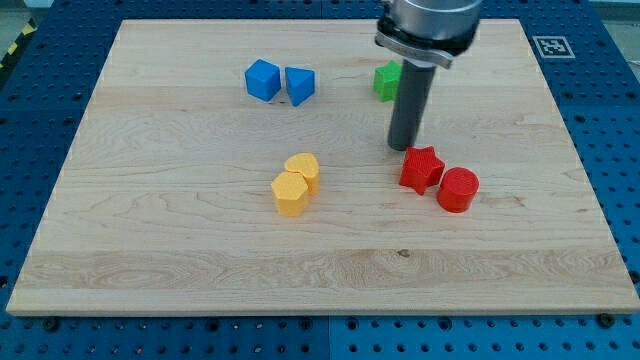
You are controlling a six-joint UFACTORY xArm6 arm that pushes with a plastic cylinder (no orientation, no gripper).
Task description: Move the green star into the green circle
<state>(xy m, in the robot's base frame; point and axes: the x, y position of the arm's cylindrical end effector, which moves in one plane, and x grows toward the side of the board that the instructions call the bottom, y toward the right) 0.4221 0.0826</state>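
One green block (385, 80) shows near the view's top, right of centre. The rod covers its right side, so I cannot tell its shape. No second green block shows; the arm may hide it. My tip (403, 148) rests on the board below the green block and apart from it. It is just above and left of the red star (421, 168), very close to it.
A red cylinder (458, 189) touches the red star's lower right. Two yellow blocks (302, 170) (290, 193) sit together at centre. A blue cube (262, 80) and a blue wedge-like block (299, 85) sit at top left. A tag marker (550, 45) lies off the board's (150, 250) top right corner.
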